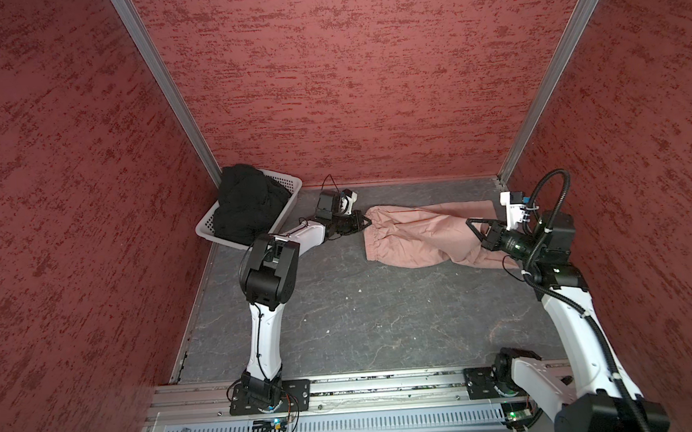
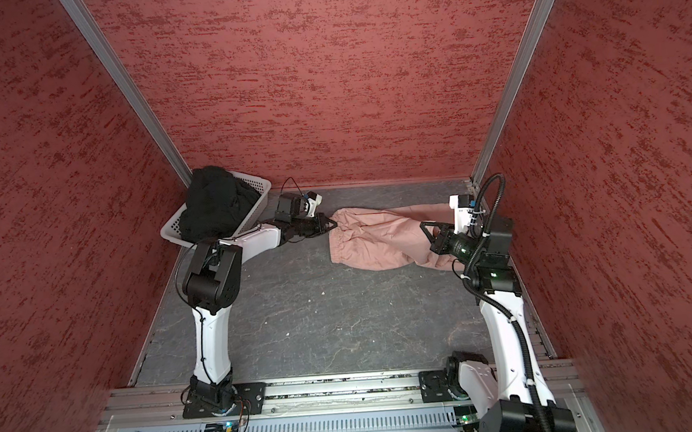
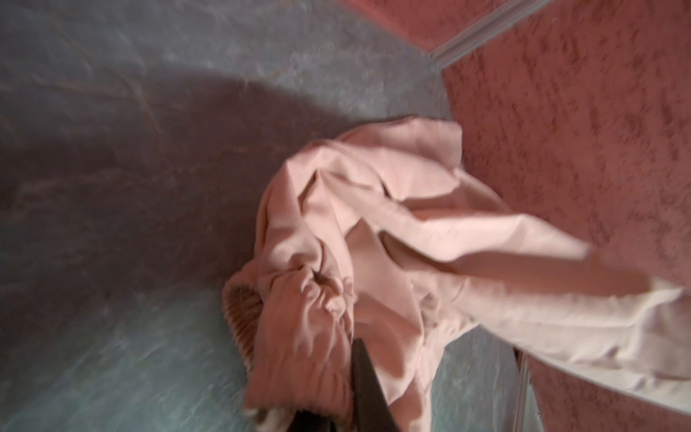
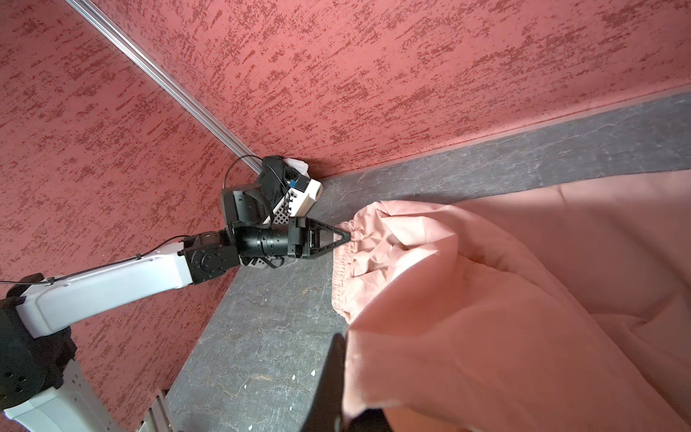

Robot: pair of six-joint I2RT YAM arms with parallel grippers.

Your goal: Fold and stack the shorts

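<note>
The dusty-pink shorts (image 1: 421,237) (image 2: 379,241) lie stretched along the back of the grey table, with the gathered waist pointing left. My left gripper (image 1: 367,220) (image 2: 333,225) is shut on the upper waist corner. In the left wrist view the bunched waistband (image 3: 314,299) sits against one dark finger (image 3: 364,377). My right gripper (image 1: 472,223) (image 2: 424,225) is shut on the leg end of the pink shorts (image 4: 523,299). The cloth drapes over its finger (image 4: 332,374). The black shorts (image 1: 247,203) (image 2: 214,203) are heaped in the basket.
The white perforated basket (image 1: 205,229) (image 2: 169,233) sits in the back left corner, just behind my left forearm. Red walls close in the table on three sides, near both grippers. The arm bases stand on a rail (image 1: 389,383) at the front edge.
</note>
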